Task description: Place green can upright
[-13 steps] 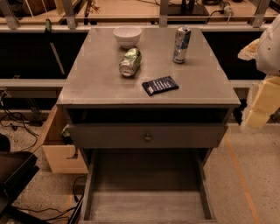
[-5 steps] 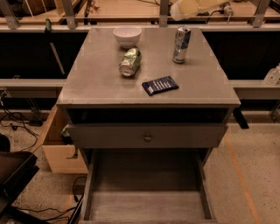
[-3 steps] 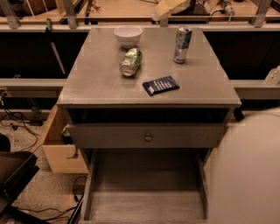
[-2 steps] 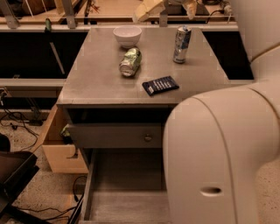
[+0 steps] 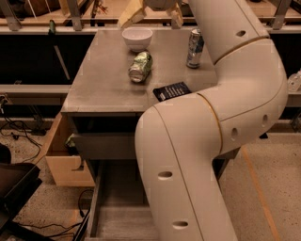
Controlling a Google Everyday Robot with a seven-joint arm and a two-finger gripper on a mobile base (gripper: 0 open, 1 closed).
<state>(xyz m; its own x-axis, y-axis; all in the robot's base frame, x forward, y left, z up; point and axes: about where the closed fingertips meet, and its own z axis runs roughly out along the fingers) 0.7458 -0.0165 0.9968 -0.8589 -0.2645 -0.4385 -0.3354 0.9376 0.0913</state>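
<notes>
The green can [image 5: 141, 67] lies on its side on the grey table [image 5: 101, 89], just in front of a white bowl [image 5: 137, 37]. Its silver end faces the front. My gripper [image 5: 154, 16] hangs at the top of the view, high above the table, about over the green can and the bowl. Its two tan fingers [image 5: 131, 14] are spread apart and open, with nothing between them. My big white arm [image 5: 221, 117] sweeps up the right side of the view and hides the table's right front part.
A taller silver-blue can [image 5: 194, 48] stands upright at the back right. A dark flat packet [image 5: 171, 91] lies near the front edge, partly behind my arm. An open cardboard box [image 5: 66, 162] sits on the floor at the left, with cables beside it.
My arm has swung in from the right and now fills the foreground. The gripper has travelled left and back from the table's right side to above the bowl. The cans, bowl and packet have not moved.
</notes>
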